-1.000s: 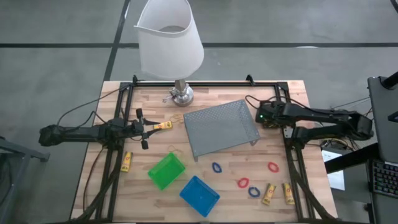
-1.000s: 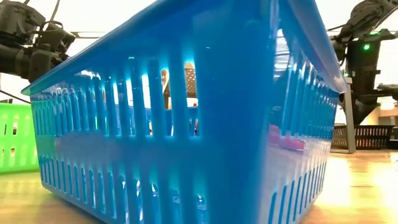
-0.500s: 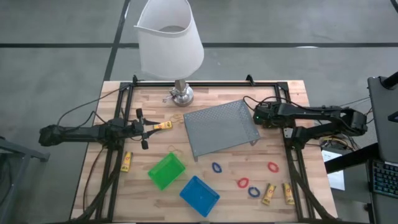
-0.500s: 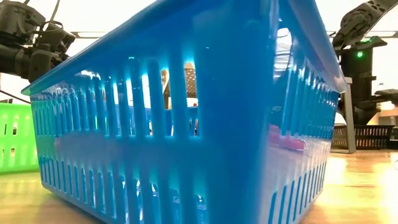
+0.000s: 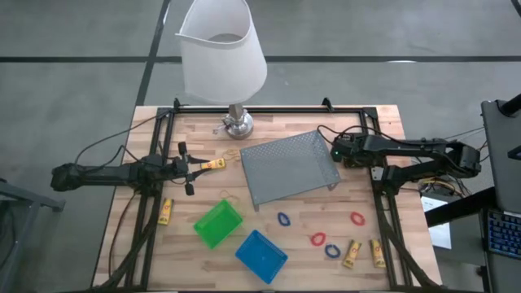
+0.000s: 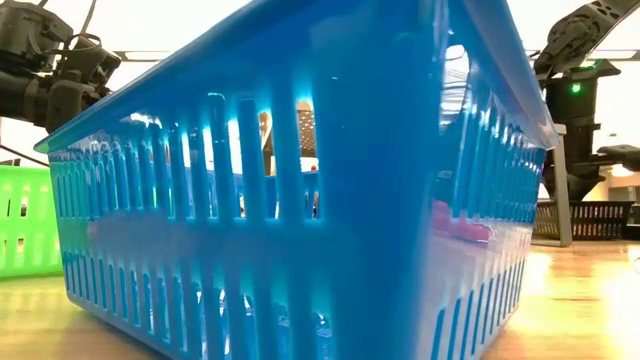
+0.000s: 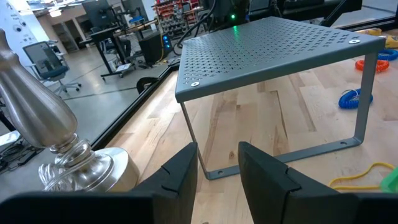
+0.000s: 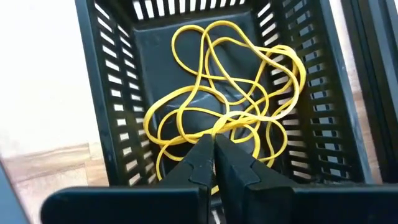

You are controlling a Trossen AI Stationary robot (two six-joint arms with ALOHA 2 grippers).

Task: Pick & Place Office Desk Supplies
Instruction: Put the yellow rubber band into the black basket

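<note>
The right gripper [image 8: 214,163] hung over the black bin [image 8: 106,106] at the right rear of the tabletop [image 5: 374,207], just past the grey mesh tray [image 5: 289,167]. Its jaws were pressed together, their tips right at the tangle of yellow rubber bands [image 8: 227,102] lying in the bin (whether a strand was caught between them could not be made out).

The left gripper [image 5: 198,168] reached in from the left side, jaws partly spread and empty above a yellow stick [image 5: 214,164] that pointed toward the tray, near the lamp base [image 5: 238,124].

Toward the front sat the green bin [image 5: 217,224] and the blue bin [image 5: 261,255], close together. To their right lay blue loops [image 5: 283,219], red loops [image 5: 356,218] and two more yellow sticks [image 5: 352,254]. Another stick [image 5: 165,211] lay near the left edge, and a loose yellow band [image 5: 231,153] lay beside the tray.
</note>
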